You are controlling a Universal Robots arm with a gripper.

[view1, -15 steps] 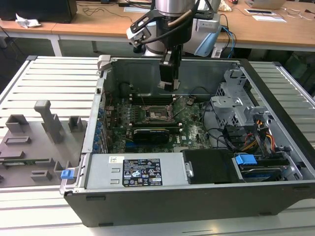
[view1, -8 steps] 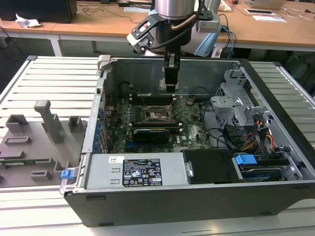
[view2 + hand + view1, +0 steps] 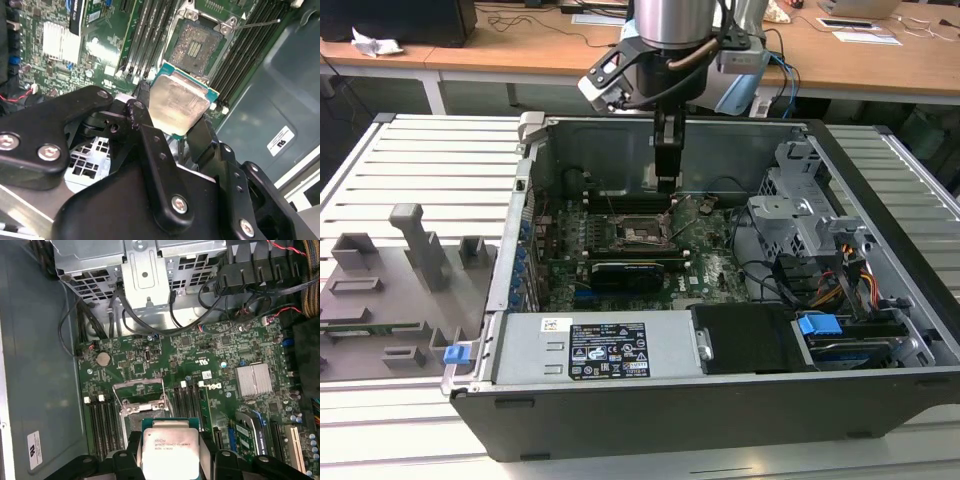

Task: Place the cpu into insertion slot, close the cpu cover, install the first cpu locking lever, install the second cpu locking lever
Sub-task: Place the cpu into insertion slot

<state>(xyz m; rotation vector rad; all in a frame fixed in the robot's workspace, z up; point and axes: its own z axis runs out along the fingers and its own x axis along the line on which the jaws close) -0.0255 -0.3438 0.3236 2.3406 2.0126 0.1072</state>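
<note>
Sitting clamped in end effector (image 3: 172,119): cpu (image 3: 178,101)

Before us, a pale slatted worktop (image 3: 430,160); beyond it, long wooden desks (image 3: 500,50) with papers (image 3: 865,37) and cables (image 3: 545,28).

The small flat square cpu (image 3: 180,97) has a pale silvery metal face with a dull, faintly mottled finish and a green edge. The black gripper (image 3: 171,114) has smooth matt link arms fastened with bright metal screws (image 3: 180,204). The square insertion slot (image 3: 197,47) shows a dark grainy centre inside a thin shiny metal rim. The green circuit board (image 3: 165,360) is smooth and lightly glossy. The finned silvery heat sink (image 3: 254,380) is bare metal. The grey case wall (image 3: 40,365) is smooth and matt. The light brown desk (image 3: 880,60) looks like wood.
</note>
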